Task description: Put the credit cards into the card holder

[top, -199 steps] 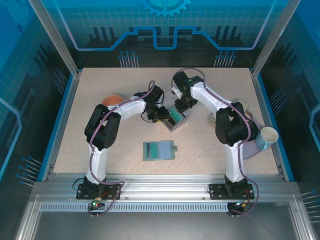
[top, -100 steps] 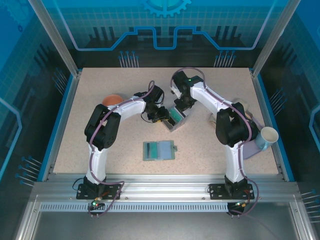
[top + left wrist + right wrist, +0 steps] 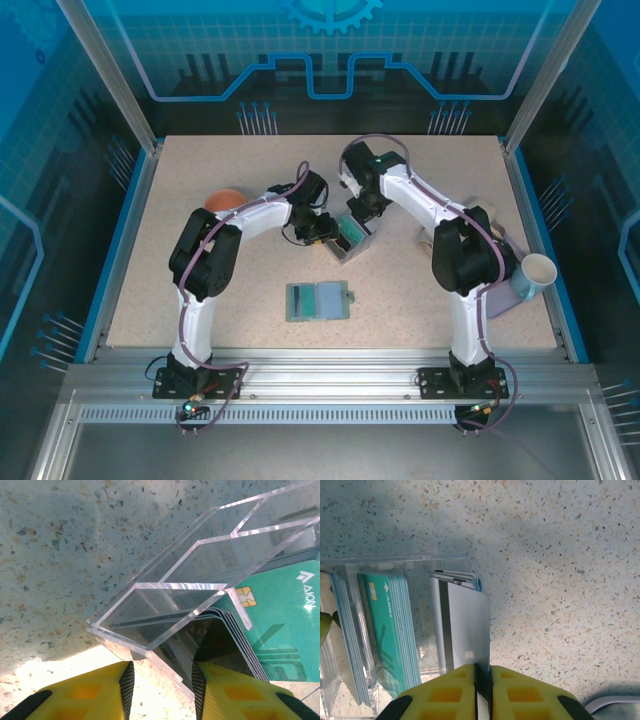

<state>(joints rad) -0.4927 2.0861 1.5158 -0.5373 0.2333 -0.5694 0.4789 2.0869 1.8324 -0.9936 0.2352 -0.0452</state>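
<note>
The card holder [image 3: 318,300] lies open on the table in front of both arms, sage-green with a grey inside. Behind it stands a clear plastic box [image 3: 352,240] with credit cards on edge in it. My left gripper [image 3: 161,667] stands part open around a corner wall of the clear box [image 3: 165,605], next to a teal card [image 3: 285,625]. My right gripper [image 3: 482,669] is shut on the edge of a whitish-grey card [image 3: 467,625] with a dark stripe, standing in the box's end compartment. A stack of teal cards [image 3: 385,630] fills the compartment beside it.
An orange bowl [image 3: 225,200] sits at the left behind the left arm. A white cup [image 3: 538,270] lies at the right edge, next to a pale tray [image 3: 500,235]. Bare speckled tabletop [image 3: 560,580] lies right of the box.
My right gripper's jaws have closed onto the whitish-grey card, and that arm has shifted slightly left. The left gripper and the box have stayed put.
</note>
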